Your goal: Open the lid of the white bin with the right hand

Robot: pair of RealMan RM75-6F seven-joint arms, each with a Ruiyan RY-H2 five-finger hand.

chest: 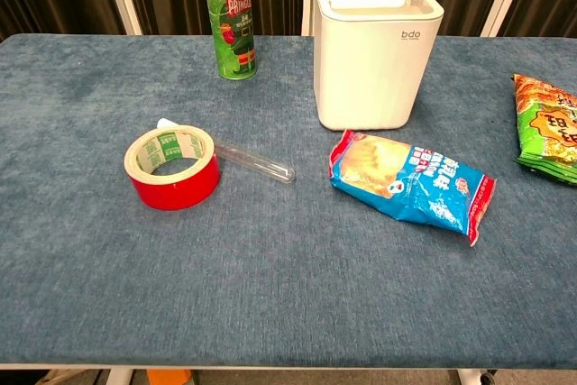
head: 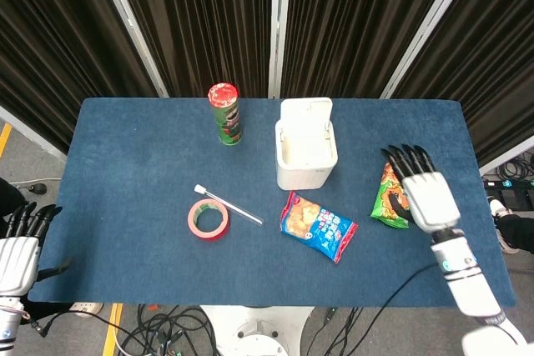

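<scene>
Right of the white bin, whose lid stood upright, I held my right hand empty, fingers spread, well apart from it.

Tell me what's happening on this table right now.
A two-armed robot is working at a blue table. The white bin stands with its lid flipped up, so the inside shows. The right hand is off to the bin's side, open, above a green snack bag and holding nothing. The left hand hangs open at the table's near left edge. A chip can, a tape roll and a blue snack bag lie untouched.
</scene>
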